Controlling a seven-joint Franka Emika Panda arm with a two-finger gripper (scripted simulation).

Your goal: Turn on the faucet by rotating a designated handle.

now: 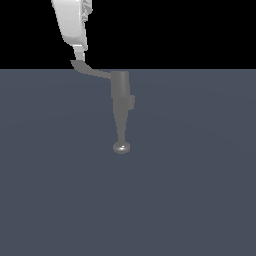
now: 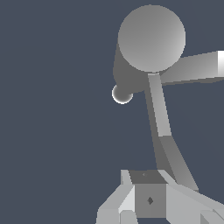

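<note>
My gripper (image 1: 78, 54) meets the paddle tip of the handle (image 1: 90, 71), which juts toward the exterior view's left from the faucet (image 1: 120, 107) standing mid-floor (image 1: 190, 190); I cannot tell whether my fingers are closed.

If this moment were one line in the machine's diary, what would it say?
stage: reaching handle | pincer: at the handle tip, grip unclear | faucet: upright, spout toward camera | turned on: cannot tell

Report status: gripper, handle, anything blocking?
Gripper at the handle tip; contact and jaw state unclear. Handle juts toward exterior view's left from the faucet top. Nothing else seen on the surface around the faucet.
</note>
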